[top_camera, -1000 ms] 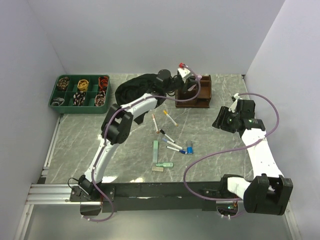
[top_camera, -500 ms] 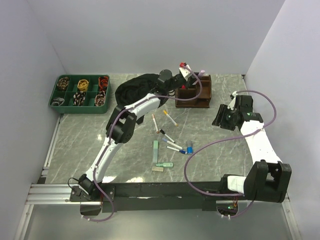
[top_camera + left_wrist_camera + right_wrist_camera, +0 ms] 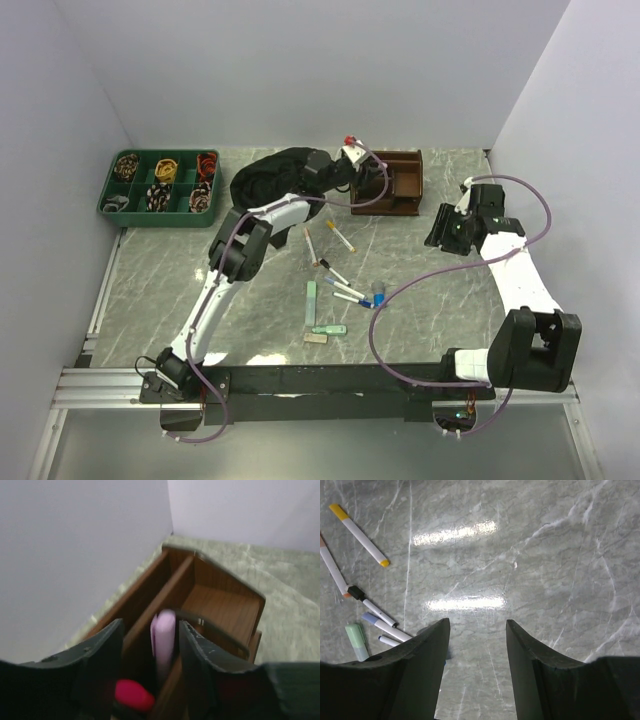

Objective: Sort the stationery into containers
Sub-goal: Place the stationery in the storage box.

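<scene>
Seen from my remote station: nearest me, a small grey eraser (image 3: 316, 339) and a stubby green piece (image 3: 328, 329) lie on the glossy, veined marble-look desk (image 3: 150, 290). Just beyond are a flat pastel-green highlighter (image 3: 312, 297), a blue-capped piece (image 3: 379, 293) and a scatter of slim white pens (image 3: 341, 236). To the right, my right fingers (image 3: 440, 235) hover spread above bare desk, gripping nothing. At the far edge my left fingers (image 3: 355, 168) stand spread over the dark brown wooden organiser (image 3: 400, 182); a rounded pink highlighter (image 3: 164, 640) stands upright between them in a divided slot, not pinched. Far left sit a crumpled black cloth (image 3: 270, 172) and the green plastic tray (image 3: 150, 218) of square compartments.
</scene>
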### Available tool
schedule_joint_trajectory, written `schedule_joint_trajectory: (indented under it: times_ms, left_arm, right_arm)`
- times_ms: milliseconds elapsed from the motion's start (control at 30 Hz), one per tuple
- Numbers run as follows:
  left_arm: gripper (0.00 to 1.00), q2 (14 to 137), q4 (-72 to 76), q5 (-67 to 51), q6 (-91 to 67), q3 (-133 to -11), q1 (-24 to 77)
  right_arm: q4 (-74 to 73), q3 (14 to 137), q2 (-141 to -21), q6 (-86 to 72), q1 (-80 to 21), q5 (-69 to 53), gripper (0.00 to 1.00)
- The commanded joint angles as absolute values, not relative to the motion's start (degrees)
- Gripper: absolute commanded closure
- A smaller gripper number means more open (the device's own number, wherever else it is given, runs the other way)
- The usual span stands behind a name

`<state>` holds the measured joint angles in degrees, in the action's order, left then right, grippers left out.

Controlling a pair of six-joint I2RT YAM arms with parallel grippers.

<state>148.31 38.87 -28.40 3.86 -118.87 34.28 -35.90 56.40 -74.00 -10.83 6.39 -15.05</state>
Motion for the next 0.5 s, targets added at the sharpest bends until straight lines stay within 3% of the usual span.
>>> schedule_joint_trajectory:
  times_ms: [0, 200, 300, 467]
  left_arm:
    - [0.45, 136.79, 44.99, -25.67, 3.96, -111.22, 34.98]
    - [0.40, 112.83, 46.85, -20.58, 7.10, -88.83, 37.35]
    - [0.34, 98.86, 37.83, -12.94, 7.57, -80.37, 39.98]
    - [0.34, 85.62, -2.00, -1.86, -7.62, -76.73, 43.50]
  right_arm:
    - [-34.80, 60.29, -74.18, -10.72, 6.94, -15.29, 0.43]
    - [-34.98, 61.08, -71.90, -10.81, 6.86, -15.82, 0.43]
    - [-35.07, 59.86, -69.62, -11.51, 6.86, -16.52, 0.43]
    - [-35.16, 55.55, -66.71, -13.27, 6.86, -18.10, 0.43]
